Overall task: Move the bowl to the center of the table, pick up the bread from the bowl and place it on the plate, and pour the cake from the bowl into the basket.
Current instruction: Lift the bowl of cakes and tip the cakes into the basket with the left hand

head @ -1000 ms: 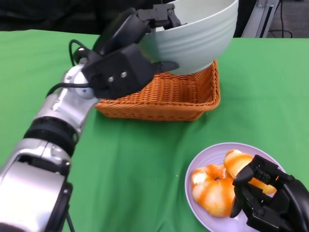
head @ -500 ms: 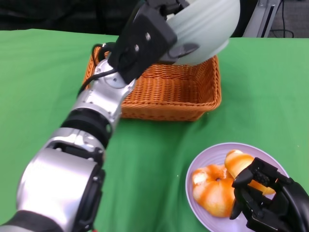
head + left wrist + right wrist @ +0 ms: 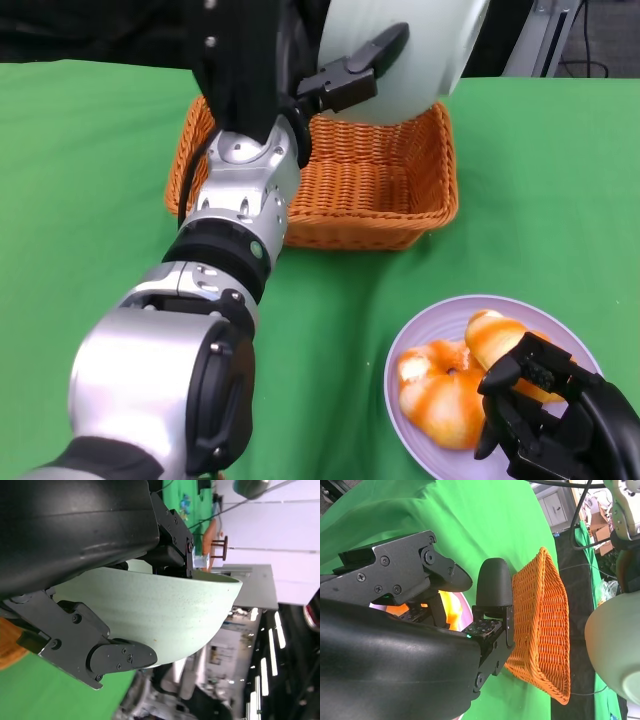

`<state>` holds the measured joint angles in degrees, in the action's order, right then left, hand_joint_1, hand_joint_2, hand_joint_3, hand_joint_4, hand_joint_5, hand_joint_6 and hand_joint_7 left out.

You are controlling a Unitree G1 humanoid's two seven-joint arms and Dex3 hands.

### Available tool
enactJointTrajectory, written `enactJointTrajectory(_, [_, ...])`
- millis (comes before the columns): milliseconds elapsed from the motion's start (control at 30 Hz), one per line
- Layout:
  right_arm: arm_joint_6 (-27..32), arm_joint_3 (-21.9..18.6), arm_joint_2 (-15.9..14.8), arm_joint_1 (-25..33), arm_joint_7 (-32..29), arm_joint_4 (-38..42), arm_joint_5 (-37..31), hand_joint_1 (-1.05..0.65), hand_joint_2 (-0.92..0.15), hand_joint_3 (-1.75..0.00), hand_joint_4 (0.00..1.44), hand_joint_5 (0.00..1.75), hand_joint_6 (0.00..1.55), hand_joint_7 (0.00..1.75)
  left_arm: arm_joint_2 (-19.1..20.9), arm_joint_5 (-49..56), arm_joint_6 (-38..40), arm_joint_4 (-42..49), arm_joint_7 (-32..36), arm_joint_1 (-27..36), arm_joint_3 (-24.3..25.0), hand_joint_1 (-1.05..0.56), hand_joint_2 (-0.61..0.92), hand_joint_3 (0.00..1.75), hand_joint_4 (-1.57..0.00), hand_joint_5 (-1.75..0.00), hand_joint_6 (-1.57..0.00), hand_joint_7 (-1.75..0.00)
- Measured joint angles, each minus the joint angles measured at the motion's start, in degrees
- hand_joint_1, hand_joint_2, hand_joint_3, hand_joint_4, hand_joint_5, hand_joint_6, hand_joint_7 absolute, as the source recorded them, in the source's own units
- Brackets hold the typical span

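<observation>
Pale-green bowl tipped above wicker basket, gripped at rim by left robot hand for pouring; right robot hand, fingers curled, over bread on plate.

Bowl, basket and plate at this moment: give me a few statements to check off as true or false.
1. The left hand holds the bowl tipped above the basket. True.
2. The bowl rests on the table. False: it is lifted over the basket.
3. Bread lies on the plate. True.
4. The plate is inside the basket. False: it sits on the table, nearer the robot than the basket.
5. The right hand grips the basket rim. False: it is by the plate, over the bread.
</observation>
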<state>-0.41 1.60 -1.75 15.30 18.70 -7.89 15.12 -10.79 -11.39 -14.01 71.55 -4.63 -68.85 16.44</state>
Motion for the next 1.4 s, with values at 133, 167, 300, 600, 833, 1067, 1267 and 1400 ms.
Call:
enactJointTrajectory(133, [-0.9,0.03,0.0,0.03,0.29,0.18,-0.05,-0.06,-0.8,-0.82,0.62,1.75,0.49,1.6,-0.73,-4.82,2.82,-0.04,-0.75,-0.69,3.85,-0.08,0.53,1.24,-0.77,-1.75,-0.66,-1.72])
enactJointTrajectory(167, [-0.9,0.06,0.0,0.03,0.32,0.21,-0.04,-0.06,-0.8,-0.82,0.62,1.75,0.49,1.6,-1.06,-6.27,3.93,-0.04,-0.74,-0.82,4.97,-0.08,0.54,1.2,-0.77,-1.75,-0.68,-1.68])
enactJointTrajectory(300, [-0.89,0.3,0.03,0.12,0.32,0.21,-0.04,-0.04,-0.81,-0.82,0.62,1.75,0.49,1.61,-1.89,-12.58,8.32,-0.04,-0.61,-1.19,10.24,-0.11,0.84,0.73,-0.77,-1.75,-0.6,-1.71])
enactJointTrajectory(600, [-0.9,0.8,0.12,0.13,0.4,0.33,-0.06,-0.04,-0.82,-0.82,0.63,1.75,0.49,1.6,-1.92,-23.26,17.28,0.0,1.47,-4.13,19.08,-0.12,0.92,0.71,-0.81,-1.75,-0.64,-1.75])
enactJointTrajectory(833, [-0.91,0.8,0.11,0.14,0.43,0.57,-0.06,-0.05,-0.81,-0.81,0.63,1.75,0.5,1.6,-1.91,-24.12,18.31,0.0,1.87,-4.52,20.35,-0.15,0.92,0.72,-0.8,-1.75,-0.61,-1.75])
enactJointTrajectory(1067, [-5.23,-0.45,0.8,-5.67,1.12,12.24,-0.31,-0.37,-0.44,-1.2,0.87,1.67,0.81,1.42,-2.34,-30.63,20.24,0.0,4.94,-5.33,25.24,-0.24,0.92,0.71,-0.76,-1.75,-0.5,-1.75])
enactJointTrajectory(1267, [-5.27,-0.41,1.04,-3.34,1.44,8.4,-0.2,-0.22,-0.53,-1.15,0.78,1.74,0.7,1.49,-2.44,-31.47,20.27,0.0,6.28,-5.35,25.49,-0.25,0.92,0.73,-0.75,-1.75,-0.49,-1.75])
enactJointTrajectory(1400, [-3.71,-0.3,1.03,-1.62,1.37,5.01,-0.18,-0.12,-0.65,-1.04,0.71,1.75,0.6,1.55,-2.46,-31.49,20.27,0.0,6.44,-5.35,25.33,-0.22,0.92,0.71,-0.75,-1.75,-0.48,-1.75])
